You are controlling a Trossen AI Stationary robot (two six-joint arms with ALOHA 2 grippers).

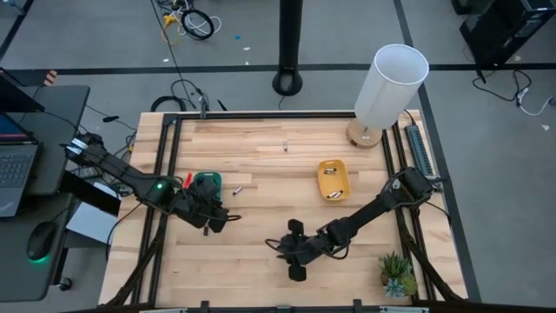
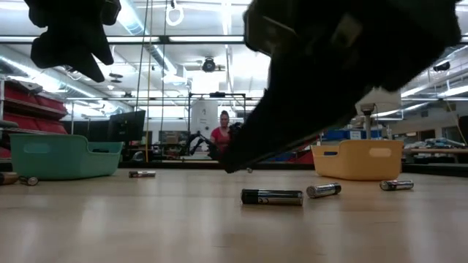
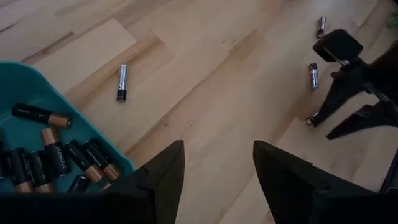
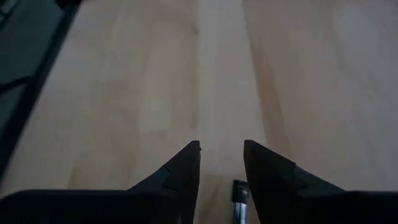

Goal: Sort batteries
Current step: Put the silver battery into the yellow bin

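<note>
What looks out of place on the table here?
Only loose batteries lying scattered on the bare wood, outside the green tray and yellow tray. That fits a sort not yet finished; nothing looks spilled or damaged.

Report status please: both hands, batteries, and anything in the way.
Left hand open, empty, beside green tray. Right hand open over a loose battery. Some batteries already in tray. Nothing blocking.

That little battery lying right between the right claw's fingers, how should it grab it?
Judging by its pose, across the middle of the barrel, from straight above. The battery lies flat on the table, its length running along the gap between the open right gripper fingers, so they would close on its round sides, not its ends. Its near end is out of view.
</note>
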